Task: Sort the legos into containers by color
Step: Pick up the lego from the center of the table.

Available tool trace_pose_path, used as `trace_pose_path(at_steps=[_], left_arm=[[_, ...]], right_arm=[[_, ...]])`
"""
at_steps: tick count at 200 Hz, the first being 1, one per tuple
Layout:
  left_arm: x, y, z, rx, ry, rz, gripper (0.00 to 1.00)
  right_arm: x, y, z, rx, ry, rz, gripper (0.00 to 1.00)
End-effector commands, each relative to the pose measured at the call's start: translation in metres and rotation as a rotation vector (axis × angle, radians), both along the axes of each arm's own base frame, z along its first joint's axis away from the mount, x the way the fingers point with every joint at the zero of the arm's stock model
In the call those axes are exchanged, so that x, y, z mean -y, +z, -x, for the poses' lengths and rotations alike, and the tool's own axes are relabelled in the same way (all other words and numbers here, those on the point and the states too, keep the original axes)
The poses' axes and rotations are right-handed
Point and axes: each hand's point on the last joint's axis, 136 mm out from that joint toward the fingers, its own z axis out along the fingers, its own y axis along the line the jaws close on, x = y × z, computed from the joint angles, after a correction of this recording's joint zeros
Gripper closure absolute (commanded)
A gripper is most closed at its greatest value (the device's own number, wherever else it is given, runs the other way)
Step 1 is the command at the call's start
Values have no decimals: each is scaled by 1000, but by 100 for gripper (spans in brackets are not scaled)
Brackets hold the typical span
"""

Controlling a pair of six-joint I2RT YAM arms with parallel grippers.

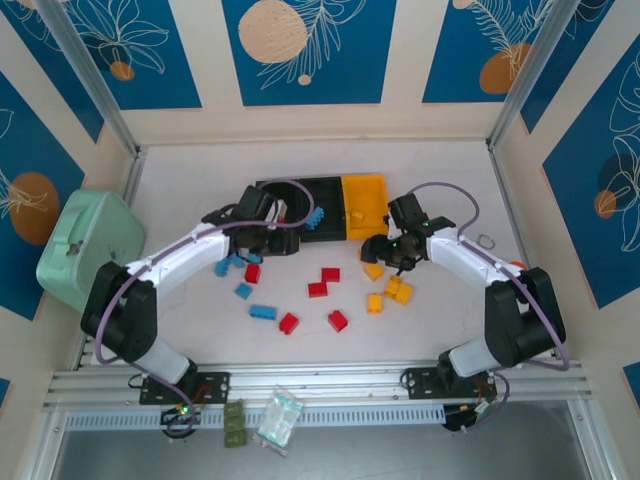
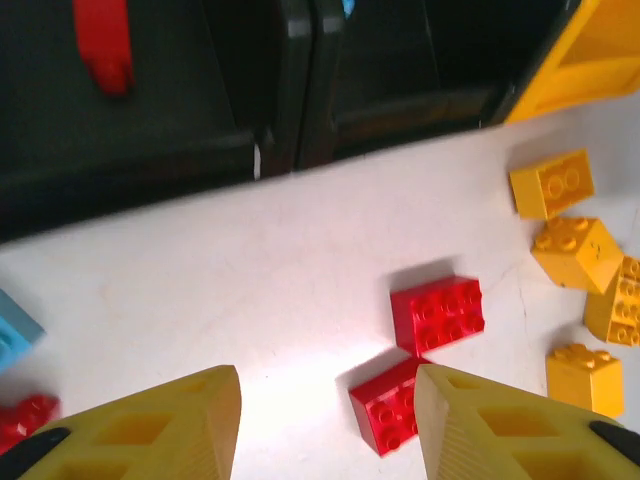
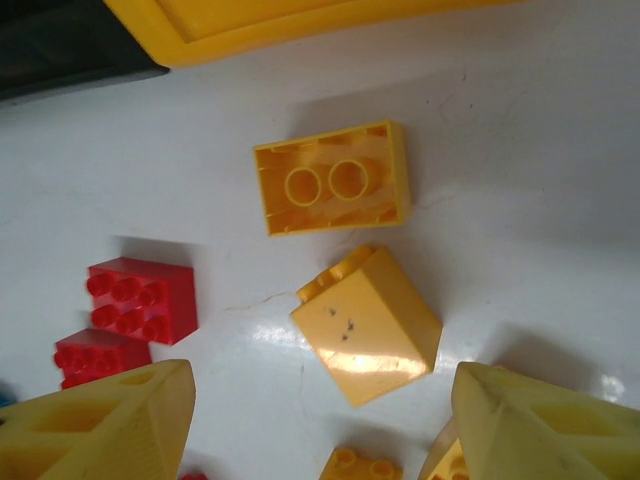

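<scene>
Left gripper (image 2: pixel 325 395): jaws wide apart, nothing held. I hang low over the table (image 2: pixel 250 270), just in front of the black bins (image 2: pixel 290 120). A red pair (image 2: pixel 437 315) lies corner to corner by my right-hand finger, which partly hides the nearer brick. Four yellow bricks (image 2: pixel 577 250) cluster toward the right edge. A binned red brick (image 2: pixel 105 45) sits in the left black bin. A blue brick (image 1: pixel 316 217) lies in the middle one.

Right gripper (image 3: pixel 322 390): jaws wide apart, empty. I am low over the table, in front of the yellow bin (image 3: pixel 300 25). A tilted yellow brick (image 3: pixel 365 325) lies just ahead of the gap between my fingers and touches neither. Beyond it an upturned yellow brick (image 3: pixel 333 178), hollow side up, rests near the bin's rim but outside it.

From above, the three bins stand in a row at the far middle of the table, yellow on the right. Five loose reds (image 1: pixel 289 323) are scattered mid-table. Loose blues (image 1: pixel 263 311) lie left of centre, some under my left arm. A mint case (image 1: pixel 90 245) stands at the left edge.
</scene>
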Motion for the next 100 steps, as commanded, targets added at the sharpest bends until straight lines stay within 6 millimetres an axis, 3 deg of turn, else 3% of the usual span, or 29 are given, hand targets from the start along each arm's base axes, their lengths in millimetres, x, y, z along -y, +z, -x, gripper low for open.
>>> trace_pose_path(at_steps=[1, 42, 100], left_arm=[[10, 16, 7, 31, 18, 116, 50], [4, 3, 17, -3, 30, 98, 50], [5, -1, 16, -10, 38, 97, 49]], right_arm=[[-6, -2, -13, 38, 56, 5, 30], [-22, -26, -11, -22, 117, 43, 32], [-44, -40, 5, -76, 175, 108, 43]])
